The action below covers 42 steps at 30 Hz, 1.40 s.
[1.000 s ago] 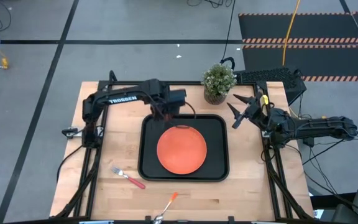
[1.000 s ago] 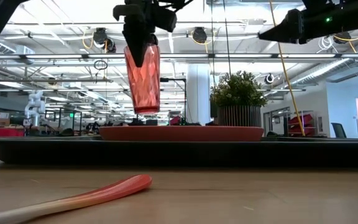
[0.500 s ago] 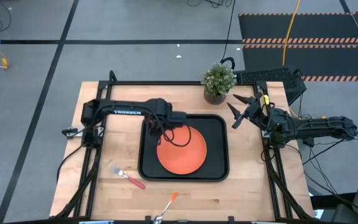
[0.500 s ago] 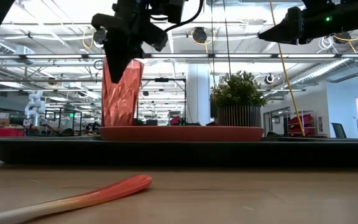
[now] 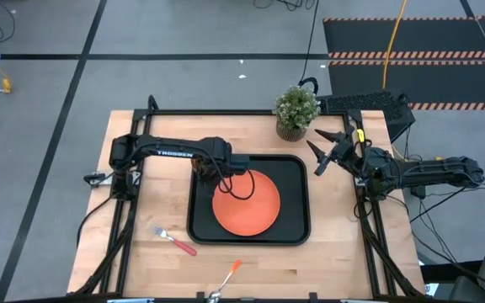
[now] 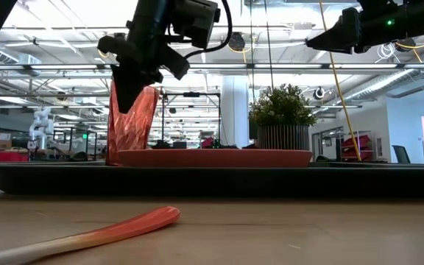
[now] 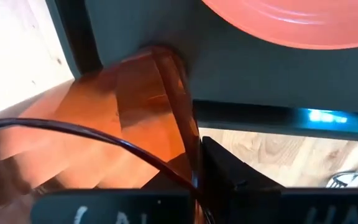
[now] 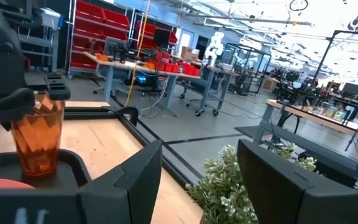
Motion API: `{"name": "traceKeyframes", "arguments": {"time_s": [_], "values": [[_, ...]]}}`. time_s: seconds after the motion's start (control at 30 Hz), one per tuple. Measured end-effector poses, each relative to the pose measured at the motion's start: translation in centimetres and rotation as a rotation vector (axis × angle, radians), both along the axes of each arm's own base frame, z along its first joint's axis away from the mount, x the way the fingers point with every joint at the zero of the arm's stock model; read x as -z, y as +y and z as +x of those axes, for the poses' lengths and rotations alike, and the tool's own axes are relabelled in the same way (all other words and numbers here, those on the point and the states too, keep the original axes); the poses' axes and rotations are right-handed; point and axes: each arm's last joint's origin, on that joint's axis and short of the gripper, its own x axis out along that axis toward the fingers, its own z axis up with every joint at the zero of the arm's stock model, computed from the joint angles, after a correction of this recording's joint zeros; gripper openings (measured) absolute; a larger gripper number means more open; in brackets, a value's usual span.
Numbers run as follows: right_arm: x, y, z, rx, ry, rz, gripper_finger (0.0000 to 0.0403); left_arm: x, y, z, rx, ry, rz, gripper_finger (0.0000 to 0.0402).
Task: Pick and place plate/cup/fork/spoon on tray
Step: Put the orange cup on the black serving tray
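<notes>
Nearest my low camera, the spoon's orange-red handle lies across the bare wood at the bottom of the frame; from above I see the fork low and left of the tray [image 5: 297,231], with the spoon [image 5: 225,282] lower still near the table's front edge. Past them, the plate [image 5: 247,202] sits flat in the middle of the tray. My left arm reaches in from the left side of the overhead frame, elbow bent, its wrist tipped down over the tray's upper left corner. There the left gripper [image 6: 131,90] is pinched tight on the rim of the cup [image 6: 127,125], which leans slightly, its base down at the tray floor just beside the plate's edge. Farther right, my right arm rests folded beyond the tray's right rim, and the right gripper [image 5: 318,150] hangs in the air with its fingers spread wide, holding nothing, near the potted plant [image 5: 295,111] at the table's far edge.
</notes>
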Motion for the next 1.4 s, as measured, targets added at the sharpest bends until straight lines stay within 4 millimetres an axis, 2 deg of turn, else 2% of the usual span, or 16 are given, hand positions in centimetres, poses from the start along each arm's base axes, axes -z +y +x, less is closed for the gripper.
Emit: {"name": "traceKeyframes", "arguments": {"time_s": [0.13, 0.6, 0.83, 1.13, 1.4], "values": [[0.10, 0.00, 0.01, 0.000, 0.011, 0.000, 0.0203, -0.01, 0.27, 0.25, 0.006, -0.027, -0.006, 0.0032], [0.17, 0.00, 0.01, 0.000, 0.018, 0.000, 0.0203, 0.02, 0.35, 0.31, 0.000, -0.032, -0.017, 0.0036], [0.17, 0.00, 0.01, 0.000, 0.018, 0.000, 0.0203, -0.10, 0.33, -0.02, 0.004, 0.004, -0.020, 0.0010], [0.19, 0.00, 0.01, 0.000, 0.021, 0.001, 0.0203, -0.90, 0.34, -0.14, 0.004, -0.052, -0.021, 0.0032], [0.20, 0.00, 0.02, 0.000, 0.022, 0.001, 0.0203, -0.87, 0.36, -0.03, 0.006, -0.063, -0.018, 0.0012]]}}
